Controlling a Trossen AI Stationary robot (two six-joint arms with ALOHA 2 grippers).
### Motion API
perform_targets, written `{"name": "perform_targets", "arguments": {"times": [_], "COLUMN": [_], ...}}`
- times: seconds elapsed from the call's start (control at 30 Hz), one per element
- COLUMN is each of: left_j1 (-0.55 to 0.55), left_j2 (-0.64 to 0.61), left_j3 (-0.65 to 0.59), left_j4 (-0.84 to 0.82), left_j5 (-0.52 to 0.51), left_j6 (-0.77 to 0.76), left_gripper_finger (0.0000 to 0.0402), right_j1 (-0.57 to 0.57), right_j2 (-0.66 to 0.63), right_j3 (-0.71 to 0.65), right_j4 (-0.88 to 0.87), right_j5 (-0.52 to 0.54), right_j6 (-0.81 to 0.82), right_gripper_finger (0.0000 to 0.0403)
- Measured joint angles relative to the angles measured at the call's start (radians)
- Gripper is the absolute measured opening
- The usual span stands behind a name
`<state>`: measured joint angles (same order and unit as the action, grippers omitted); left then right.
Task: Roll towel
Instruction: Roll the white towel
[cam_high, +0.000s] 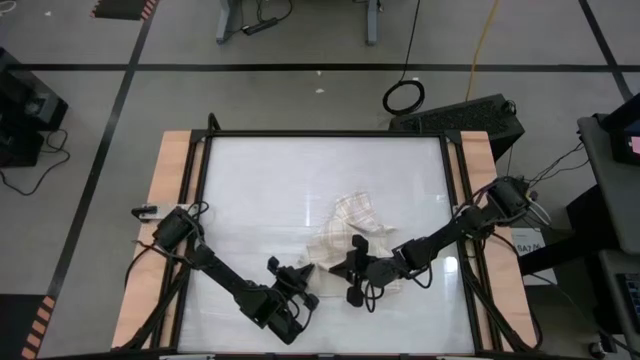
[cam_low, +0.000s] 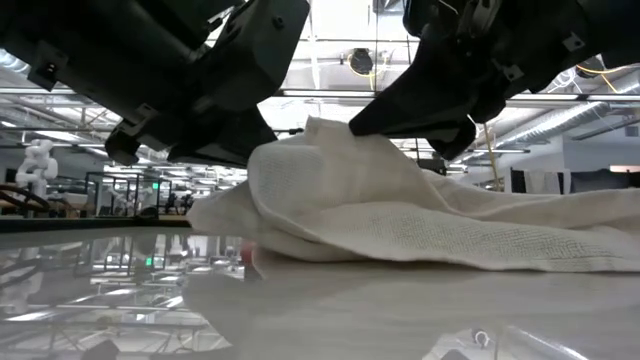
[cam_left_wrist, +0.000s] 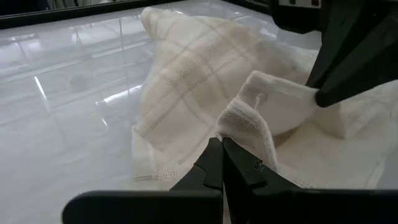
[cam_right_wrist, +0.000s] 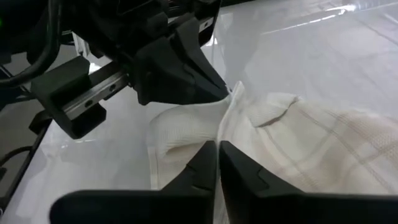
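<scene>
The towel (cam_high: 345, 228), cream with a beige plaid check, lies crumpled on the glossy white tabletop right of centre. Its near-left part is bunched up into a raised hump (cam_low: 330, 160), and the rest trails flat toward the far right. My left gripper (cam_high: 312, 270) comes in from the near left and is shut on that hump. My right gripper (cam_high: 338, 266) comes from the right and meets it on the same hump, shut on the cloth. In the left wrist view, the towel (cam_left_wrist: 186, 74) fills the space ahead of the fingers. My left gripper pinches a raised fold at the towel's near-left edge (cam_left_wrist: 233, 121) between its two fingertips, slanting down from the near left. The fold stands up off the table, and the cloth around it stays slack on the tabletop. My right gripper pinches the bunched cloth of the same hump (cam_right_wrist: 200, 134) between its fingertips, slanting down from the right; its finger (cam_left_wrist: 336, 68) shows on a lifted flap. How many layers it has, I cannot tell. The rest of the towel lies on the table.
A black frame (cam_high: 325, 135) rims the white tabletop, with wooden side boards (cam_high: 172, 190) left and right. White top shows beyond the towel toward the far and left edges. The two grippers stand very close, almost tip to tip.
</scene>
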<state>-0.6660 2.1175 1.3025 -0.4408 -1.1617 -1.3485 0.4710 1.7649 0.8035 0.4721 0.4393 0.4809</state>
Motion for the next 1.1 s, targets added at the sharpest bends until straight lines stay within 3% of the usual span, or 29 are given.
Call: {"name": "perform_targets", "arguments": {"times": [0.5,1.1], "left_j1": [0.012,0.012], "left_j2": [-0.001,-0.001], "left_j3": [0.0,0.0], "left_j4": [0.101,0.101], "left_j5": [-0.023,-0.05], "left_j6": [0.125,0.127], "left_gripper_finger": [0.0,0.0], "right_j1": [-0.037,-0.086], "right_j2": [0.0,0.0], "right_j3": [0.0,0.0], "right_j4": [0.033,0.093], "right_j5": [-0.053,-0.071], "right_j6": [0.031,0.038], "right_gripper_finger": [0.0129,0.0148]}}
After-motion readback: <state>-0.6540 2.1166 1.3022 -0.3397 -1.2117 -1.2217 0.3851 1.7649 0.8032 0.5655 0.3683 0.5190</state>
